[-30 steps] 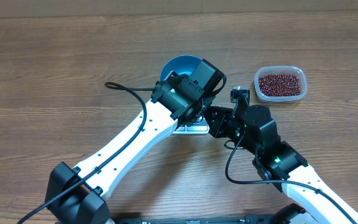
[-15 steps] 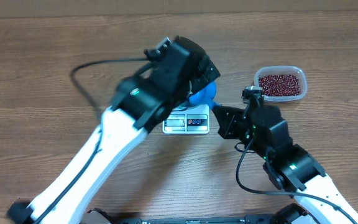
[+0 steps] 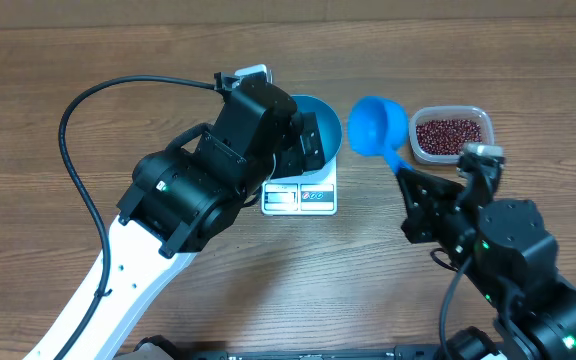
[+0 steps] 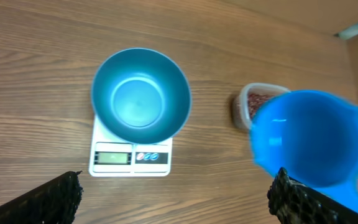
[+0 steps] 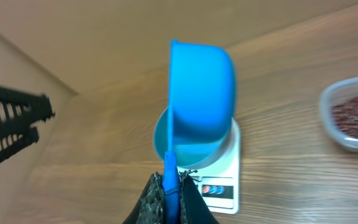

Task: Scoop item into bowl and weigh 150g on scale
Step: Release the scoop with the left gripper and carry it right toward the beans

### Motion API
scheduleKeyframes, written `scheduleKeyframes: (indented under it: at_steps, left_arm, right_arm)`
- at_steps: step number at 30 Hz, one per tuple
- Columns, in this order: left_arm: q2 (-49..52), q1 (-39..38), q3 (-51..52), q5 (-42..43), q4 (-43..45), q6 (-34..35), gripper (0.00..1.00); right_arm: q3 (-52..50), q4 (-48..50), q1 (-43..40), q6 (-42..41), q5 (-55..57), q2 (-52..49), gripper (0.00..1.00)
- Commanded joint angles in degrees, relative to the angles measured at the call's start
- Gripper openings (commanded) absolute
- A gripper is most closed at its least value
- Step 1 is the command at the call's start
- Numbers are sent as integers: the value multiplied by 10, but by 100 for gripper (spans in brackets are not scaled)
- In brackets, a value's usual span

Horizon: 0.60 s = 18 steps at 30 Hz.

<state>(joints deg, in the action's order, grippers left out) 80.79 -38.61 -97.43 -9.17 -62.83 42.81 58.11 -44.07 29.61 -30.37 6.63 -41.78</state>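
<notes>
Overhead | left pincer [image 3: 306, 143] spread over empty bowl [image 3: 326, 112] on scale [image 3: 300, 198] | right pincer [image 3: 415, 188] pinched scoop [image 3: 376, 125] handle | beans [image 3: 451, 135] judged loose, light, spill-prone

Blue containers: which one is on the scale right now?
The deep round bowl, sitting on the white scale. The other, the handled scoop, is held in the air by the right gripper.

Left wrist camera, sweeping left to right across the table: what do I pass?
Blue bowl sitting on the white scale → clear tub of beans, partly hidden → blue scoop, covering the tub's right side.
</notes>
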Motion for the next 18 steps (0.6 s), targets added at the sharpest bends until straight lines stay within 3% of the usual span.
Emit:
scheduleKeyframes:
  at_steps: [1,8,18]
  left_arm:
    - [2,0,23,-18,-13,-37,100]
    - [1,-4,107,7,-12,-36,100]
    - [0,-77,112,9,-4,-98,100]
  right_arm:
    - [50,-49,-2,9,60,16,4]
    - [66,-115,-2,10,146,41,4]
    - [66,-126,-2,79,171,41,3]
